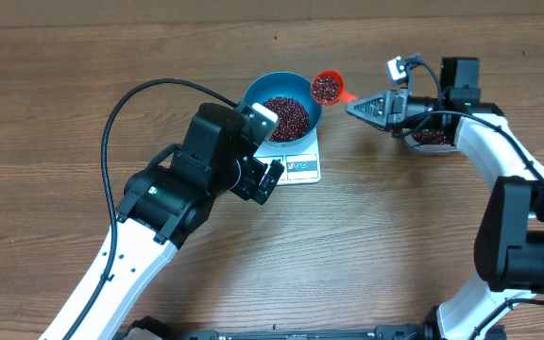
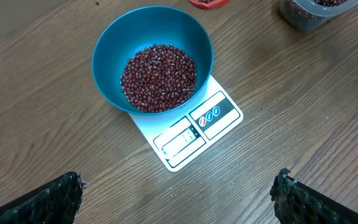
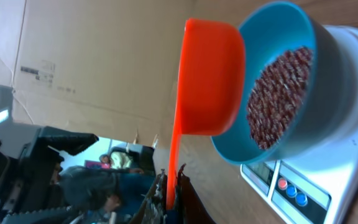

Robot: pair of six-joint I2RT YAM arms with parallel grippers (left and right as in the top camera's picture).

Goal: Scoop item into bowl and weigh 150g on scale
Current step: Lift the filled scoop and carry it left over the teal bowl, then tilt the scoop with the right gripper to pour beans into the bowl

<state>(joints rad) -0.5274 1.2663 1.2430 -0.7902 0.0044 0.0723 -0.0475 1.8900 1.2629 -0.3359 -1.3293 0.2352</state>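
Orange scoop, loaded with beans, handle clenched in right claw.
Blue bowl, part-filled with beans, sits on white scale just beyond the scoop, ahead of the right claw's tips; left claw hangs released, bowl ahead of it. Advice: carry scoop over bowl centre, tilt gradually, trickle; keep off the rim, which would likely falsify the reading.

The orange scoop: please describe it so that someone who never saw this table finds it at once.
On the brown wooden table, find the round blue bowl of red-brown beans on the flat white scale. Beside its rim, on the right, the right gripper holds a small orange plastic scoop by its handle. It is the only orange thing here.
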